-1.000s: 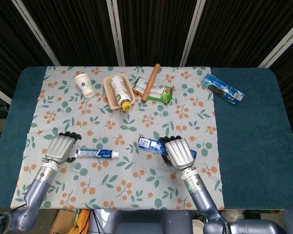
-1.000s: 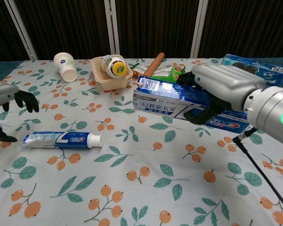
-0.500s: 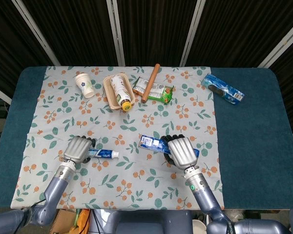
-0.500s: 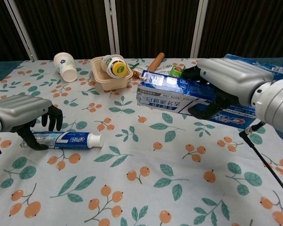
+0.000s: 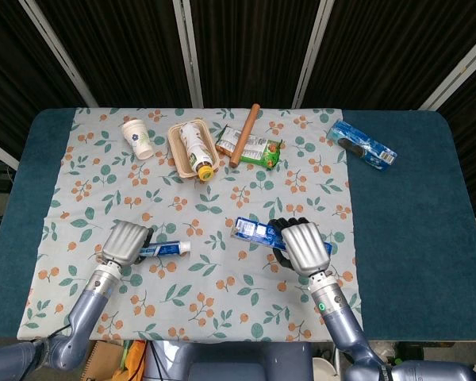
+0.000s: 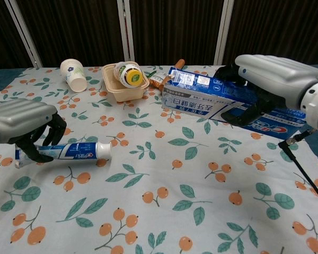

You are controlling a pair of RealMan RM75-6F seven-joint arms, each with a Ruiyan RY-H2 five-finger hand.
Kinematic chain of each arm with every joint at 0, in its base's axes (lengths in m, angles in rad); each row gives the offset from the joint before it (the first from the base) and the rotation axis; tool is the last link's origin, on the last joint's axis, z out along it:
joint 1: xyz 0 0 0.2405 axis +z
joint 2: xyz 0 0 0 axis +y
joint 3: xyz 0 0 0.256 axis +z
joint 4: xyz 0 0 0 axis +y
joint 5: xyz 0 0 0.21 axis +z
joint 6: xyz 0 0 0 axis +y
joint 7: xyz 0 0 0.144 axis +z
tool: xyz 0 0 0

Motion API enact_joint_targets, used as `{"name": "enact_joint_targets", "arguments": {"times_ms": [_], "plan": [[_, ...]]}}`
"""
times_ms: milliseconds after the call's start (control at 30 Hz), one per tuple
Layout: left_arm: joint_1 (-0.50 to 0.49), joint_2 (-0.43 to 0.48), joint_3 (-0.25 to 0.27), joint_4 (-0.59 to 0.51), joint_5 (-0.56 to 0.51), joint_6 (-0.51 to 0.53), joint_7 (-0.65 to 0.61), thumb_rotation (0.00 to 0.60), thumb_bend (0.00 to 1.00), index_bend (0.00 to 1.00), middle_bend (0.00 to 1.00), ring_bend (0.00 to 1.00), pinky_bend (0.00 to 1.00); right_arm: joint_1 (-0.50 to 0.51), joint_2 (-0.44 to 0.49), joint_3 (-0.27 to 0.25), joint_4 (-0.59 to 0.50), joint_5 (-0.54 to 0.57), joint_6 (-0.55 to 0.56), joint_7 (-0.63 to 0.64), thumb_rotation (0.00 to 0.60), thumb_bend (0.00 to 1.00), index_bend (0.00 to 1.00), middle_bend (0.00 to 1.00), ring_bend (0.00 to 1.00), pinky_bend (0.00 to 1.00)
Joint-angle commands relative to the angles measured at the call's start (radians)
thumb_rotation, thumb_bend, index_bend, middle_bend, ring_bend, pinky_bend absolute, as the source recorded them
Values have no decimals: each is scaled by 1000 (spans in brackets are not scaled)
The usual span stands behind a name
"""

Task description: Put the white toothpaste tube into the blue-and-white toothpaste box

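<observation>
Risk: left robot hand (image 6: 26,124) clamps toothpaste tube (image 6: 69,152) near its tail; cap could sag, missing box (image 6: 212,101) clamped in right robot hand (image 6: 273,79); flap seemingly open.

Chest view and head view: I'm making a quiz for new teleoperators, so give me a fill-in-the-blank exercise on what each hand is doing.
1. The left hand holds the white ____ tube.
2. The right hand holds the blue-and-white toothpaste ____ off the cloth.
3. The tube's cap end points toward the robot's ____ side.
4. The bottle with the yellow cap lies in a beige ____.

Missing words: toothpaste; box; right; tray
</observation>
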Motion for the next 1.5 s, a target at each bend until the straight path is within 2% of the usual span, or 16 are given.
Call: {"name": "enact_joint_targets", "arguments": {"times_ms": [33,333,400,767,967,1500], "plan": [[-25,62,-18,-38,82,13,-43,600,451,704,734,651,678,-7,12,5,-16,8,5,19,600,404,466,506,443,427],[-122,210,-69,-92,293,-7,-129,600,452,707,732,652,678,-24,34,7,-26,14,14,73,600,405,466,506,443,428],[-163,256,-94,-96,350,-19,-135,600,451,707,730,651,678,-28,40,5,-28,18,11,88,600,405,466,506,443,428],[-262,356,-147,-130,381,-102,-86,600,451,708,730,651,678,-34,47,0,-34,15,7,117,600,404,466,506,443,428],[-304,365,-146,-132,390,-148,-29,600,451,708,730,651,678,-37,56,2,-50,14,9,128,600,405,466,506,443,428],[-350,297,-153,-125,327,-156,73,600,451,712,732,652,683,-44,89,3,-85,21,8,150,600,405,466,506,443,428]]}}
